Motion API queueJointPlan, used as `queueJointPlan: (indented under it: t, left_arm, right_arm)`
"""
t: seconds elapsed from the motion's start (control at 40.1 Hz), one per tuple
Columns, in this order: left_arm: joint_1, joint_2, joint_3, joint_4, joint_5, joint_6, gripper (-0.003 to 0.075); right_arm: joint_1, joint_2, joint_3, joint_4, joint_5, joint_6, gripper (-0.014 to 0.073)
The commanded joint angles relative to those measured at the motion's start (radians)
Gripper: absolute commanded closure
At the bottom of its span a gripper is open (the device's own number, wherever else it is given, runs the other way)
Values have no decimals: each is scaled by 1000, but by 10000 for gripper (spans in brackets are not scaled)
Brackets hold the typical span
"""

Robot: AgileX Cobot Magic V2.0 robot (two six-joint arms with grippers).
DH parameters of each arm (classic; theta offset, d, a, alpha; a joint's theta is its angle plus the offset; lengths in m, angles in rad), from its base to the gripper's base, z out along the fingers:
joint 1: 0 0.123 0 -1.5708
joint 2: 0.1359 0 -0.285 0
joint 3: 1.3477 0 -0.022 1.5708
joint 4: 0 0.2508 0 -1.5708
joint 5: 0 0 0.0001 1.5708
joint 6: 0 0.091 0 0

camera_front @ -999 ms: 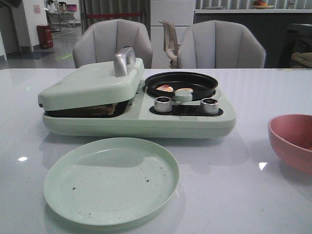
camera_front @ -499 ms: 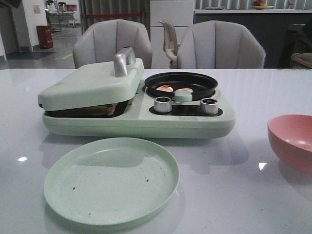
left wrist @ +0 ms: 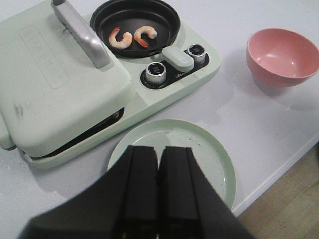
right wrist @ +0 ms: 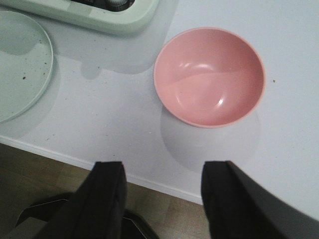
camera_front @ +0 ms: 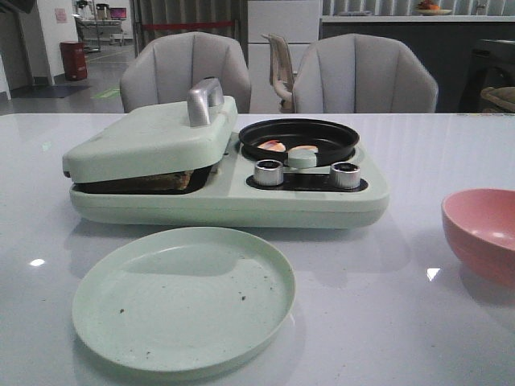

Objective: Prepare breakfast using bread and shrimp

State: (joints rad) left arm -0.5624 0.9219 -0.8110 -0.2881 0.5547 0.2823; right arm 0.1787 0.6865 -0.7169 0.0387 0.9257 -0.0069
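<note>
Your left pincer (left wrist: 158,199) has its fingers almost closed, above the green plate (camera_front: 183,297) on the counter (camera_front: 451,161). Your right pincer (right wrist: 162,199) is partly open, holding nothing, near the pink bowl (right wrist: 209,75). Two shrimp (left wrist: 132,37) lie side by side in the black pan (left wrist: 134,20) of the green cooker (camera_front: 306,201). Bread (camera_front: 165,181) shows under the lowered lid (left wrist: 50,84); embossed lettering on that lid is too faint to read.

Green plate (camera_front: 183,297) before the cooker (camera_front: 225,193); pink bowl (camera_front: 483,233) apart.
</note>
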Motion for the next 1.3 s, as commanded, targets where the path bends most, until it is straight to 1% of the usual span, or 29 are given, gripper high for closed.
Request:
queueJointPlan:
  t: [0.0, 0.05, 0.1, 0.225, 0.25, 0.275, 0.325, 0.375, 0.424, 0.549, 1.124, 1.173, 1.198, 1.273]
  left_arm:
    - [-6, -12, -27, -18, -76, -8, 620]
    - [-6, -12, -27, -15, -72, -8, 620]
    - [-6, -12, -27, 5, -67, -8, 620]
    - [10, -12, -19, 38, -67, -8, 620]
    - [22, -12, -18, 38, -64, -23, 619]
    - [31, -12, -17, 42, -63, -36, 619]
    - [55, -12, -17, 49, -58, -61, 619]
    - [78, -12, -17, 51, -51, -62, 619]
    - [99, -12, -17, 54, -40, -62, 619]
    - [139, -12, -17, 54, -10, -62, 619]
    - [138, -12, -15, 55, -19, -62, 619]
    - [142, -33, -16, 72, -22, -57, 619]
    - [148, -51, -13, 107, -29, -48, 619]
    - [185, -106, 21, 133, -40, -48, 619]
  right_arm:
    - [-1, -12, -14, -11, -52, 7, 132]
    - [-1, -12, -9, -11, -49, 7, 148]
    - [-1, -12, -3, -11, -49, 7, 193]
    - [-1, -12, 5, -11, -50, 7, 384]
    - [-1, -12, 5, -11, -51, 7, 434]
    - [-1, -12, 5, -11, -52, 7, 453]
    - [-1, -12, 5, -11, -55, 7, 521]
    - [-1, -12, 5, -11, -55, 7, 566]
    - [-1, -12, 5, -11, -55, 7, 555]
    - [-1, -12, 5, -10, -72, 7, 559]
    - [-1, -12, 5, -10, -72, 7, 559]
    - [-1, -12, 5, -10, -72, 7, 559]
    - [-1, -12, 5, -10, -72, 7, 559]
    - [-1, -12, 5, -10, -72, 7, 559]
